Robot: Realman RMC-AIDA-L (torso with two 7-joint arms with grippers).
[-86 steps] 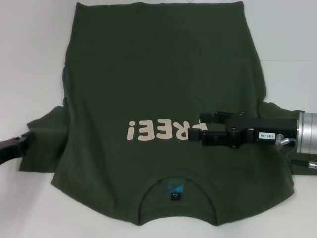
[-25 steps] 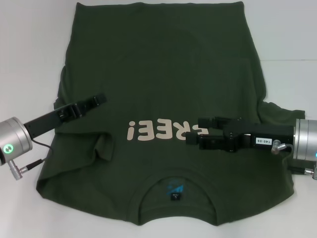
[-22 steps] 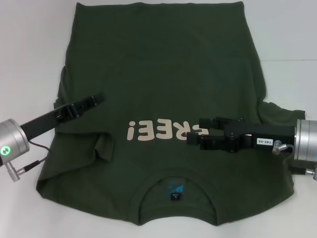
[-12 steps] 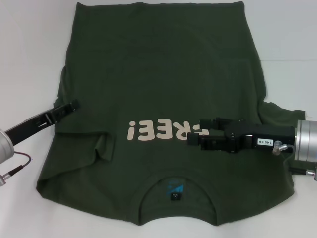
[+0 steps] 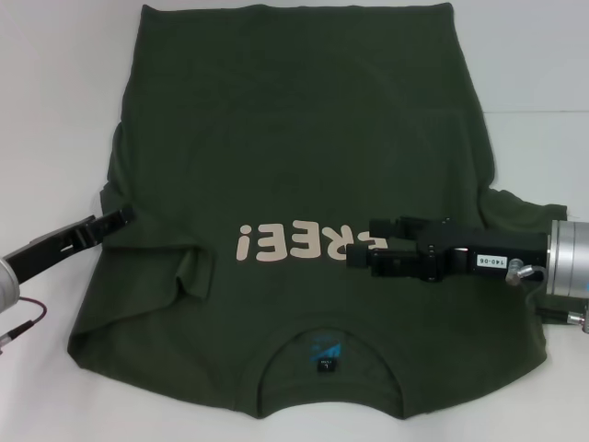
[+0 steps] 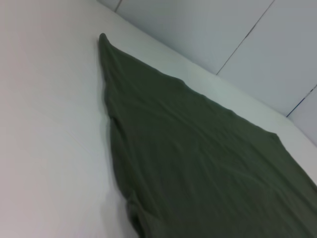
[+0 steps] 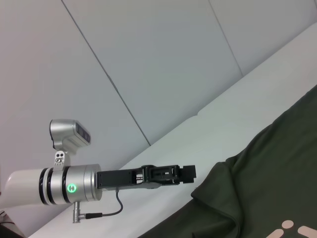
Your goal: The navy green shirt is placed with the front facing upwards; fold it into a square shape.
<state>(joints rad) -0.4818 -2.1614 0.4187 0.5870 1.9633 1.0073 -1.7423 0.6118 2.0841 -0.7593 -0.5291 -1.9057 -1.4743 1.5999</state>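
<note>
Two grippers are at the navy green shirt (image 5: 304,184), which lies flat and face-up on the white bench (image 5: 55,92), collar nearest the robot and hem at the far side, the cream lettering (image 5: 294,244) across the chest. The left sleeve already lies folded in over the body, leaving a raised crease (image 5: 195,272) near the left shoulder. The left gripper (image 5: 118,215) sits low at the shirt's left edge, holding no cloth; whether its fingers are apart or together I cannot tell. The right gripper (image 5: 361,247) hovers over the right end of the lettering, its jaws apart and empty, while the right sleeve (image 5: 520,207) lies spread out on the bench behind it.

The left sleeve's fold looks like the step in hand. To do it well, the left gripper should probably go out to the sleeve's outer edge, pinch it close to the bench so only the sleeve layer is caught, and carry it low toward the middle. Laying it parallel to the shirt's side line would keep the fold neat. Letting go only once the cloth rests flat should prevent bunching.
</note>
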